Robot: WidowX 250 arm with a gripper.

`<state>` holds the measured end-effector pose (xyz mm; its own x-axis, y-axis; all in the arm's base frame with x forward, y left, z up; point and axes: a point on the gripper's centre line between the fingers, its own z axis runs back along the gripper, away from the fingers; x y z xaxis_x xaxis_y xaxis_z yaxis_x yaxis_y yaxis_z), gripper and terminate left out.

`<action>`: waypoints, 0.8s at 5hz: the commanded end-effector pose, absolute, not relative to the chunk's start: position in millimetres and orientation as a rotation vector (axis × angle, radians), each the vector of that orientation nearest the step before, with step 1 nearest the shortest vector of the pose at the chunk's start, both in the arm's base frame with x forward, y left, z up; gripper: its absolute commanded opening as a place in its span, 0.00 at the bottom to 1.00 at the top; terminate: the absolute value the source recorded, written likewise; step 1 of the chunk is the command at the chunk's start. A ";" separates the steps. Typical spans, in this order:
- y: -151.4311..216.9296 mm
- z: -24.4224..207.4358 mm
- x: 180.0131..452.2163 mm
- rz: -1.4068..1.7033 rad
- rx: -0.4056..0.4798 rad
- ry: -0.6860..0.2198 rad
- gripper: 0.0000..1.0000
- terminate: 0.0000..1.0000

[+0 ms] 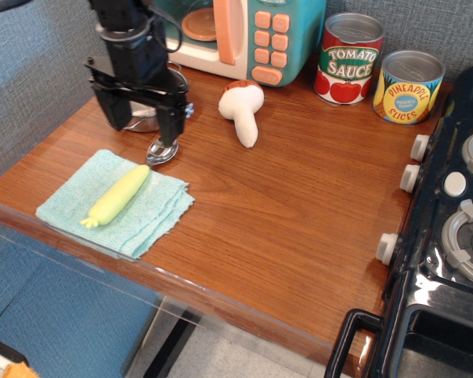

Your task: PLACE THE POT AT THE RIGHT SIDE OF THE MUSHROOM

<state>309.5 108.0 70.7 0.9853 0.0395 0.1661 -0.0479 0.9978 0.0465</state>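
Note:
The steel pot [146, 123] stands at the back left of the wooden counter, mostly hidden behind my gripper; its front wall shows between the fingers, and its rim to the right of the gripper. My black gripper [142, 128] hangs just in front of the pot, jaws open, not yet over it. I cannot tell whether the fingers touch it. The white plush mushroom [243, 112] lies to the right of the pot, cap toward the back and stem pointing to the front.
A metal spoon [162, 150] lies just in front of the gripper. A yellow-green toy vegetable [118, 194] rests on a teal cloth [154, 213] at front left. A toy microwave [252, 35], tomato sauce can [348, 59] and pineapple can [408, 87] line the back. A toy stove [449, 236] is at the right.

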 end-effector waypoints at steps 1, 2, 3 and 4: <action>108.9 83.3 333.9 0.065 0.067 -0.216 1.00 0.00; 108.8 78.7 342.2 0.069 0.073 -0.208 1.00 0.00; 111.7 75.2 352.3 0.077 0.083 -0.207 1.00 0.00; 115.8 73.8 366.4 0.093 0.087 -0.214 1.00 0.00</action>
